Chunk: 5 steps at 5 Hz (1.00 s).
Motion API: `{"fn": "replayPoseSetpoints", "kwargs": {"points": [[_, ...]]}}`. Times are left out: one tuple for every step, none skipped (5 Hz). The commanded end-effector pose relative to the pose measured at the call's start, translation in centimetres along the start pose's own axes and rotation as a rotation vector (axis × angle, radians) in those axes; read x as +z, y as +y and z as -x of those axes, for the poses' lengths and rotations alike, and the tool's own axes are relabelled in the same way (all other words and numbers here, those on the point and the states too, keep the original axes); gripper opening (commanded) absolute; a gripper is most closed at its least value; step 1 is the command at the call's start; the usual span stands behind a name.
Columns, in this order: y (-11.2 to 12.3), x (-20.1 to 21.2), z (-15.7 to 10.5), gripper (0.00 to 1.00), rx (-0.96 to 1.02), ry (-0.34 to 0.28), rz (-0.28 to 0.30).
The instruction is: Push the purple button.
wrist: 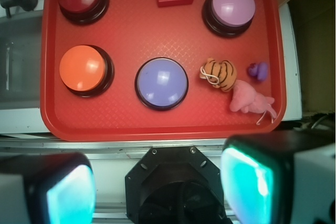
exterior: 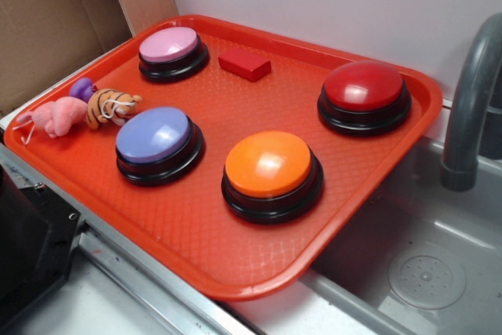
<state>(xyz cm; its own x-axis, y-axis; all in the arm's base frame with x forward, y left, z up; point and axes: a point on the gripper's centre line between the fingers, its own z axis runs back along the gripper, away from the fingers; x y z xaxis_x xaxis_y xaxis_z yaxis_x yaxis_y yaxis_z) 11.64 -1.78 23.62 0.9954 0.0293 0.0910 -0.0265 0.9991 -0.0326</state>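
Note:
The purple button (exterior: 153, 135) (wrist: 161, 82), a big lavender dome on a black base, sits near the front of the red tray (exterior: 235, 233) (wrist: 121, 124). My gripper (wrist: 160, 187) shows only in the wrist view. It hangs high above the robot base, back from the tray's near edge. It is open, its two teal-padded fingers (wrist: 68, 195) spread wide with nothing between them. The button lies ahead of the gripper, roughly in line with the gap.
On the tray are an orange button (exterior: 268, 164) (wrist: 82, 69), a red button (exterior: 363, 86), a pink button (exterior: 169, 45), a red block (exterior: 245, 63), a tiger toy (exterior: 110, 106), a pink toy (exterior: 55, 117) and a small purple toy (exterior: 81, 88). A grey faucet (exterior: 471, 107) and sink (exterior: 423, 272) stand to the right.

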Motion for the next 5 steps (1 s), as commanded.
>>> {"fn": "replayPoseSetpoints", "kwargs": {"points": [[0.0, 0.0, 0.0, 1.0, 0.0, 0.0, 0.0], [2.8, -5.1, -1.9, 1.0, -0.049, 0.078, 0.041], [3.8, -10.1, -2.7, 1.0, -0.133, 0.129, 0.004], [3.6, -13.5, -4.2, 1.0, -0.246, 0.134, -0.02], [2.4, -16.3, -5.5, 1.0, -0.281, 0.033, -0.039]]}}
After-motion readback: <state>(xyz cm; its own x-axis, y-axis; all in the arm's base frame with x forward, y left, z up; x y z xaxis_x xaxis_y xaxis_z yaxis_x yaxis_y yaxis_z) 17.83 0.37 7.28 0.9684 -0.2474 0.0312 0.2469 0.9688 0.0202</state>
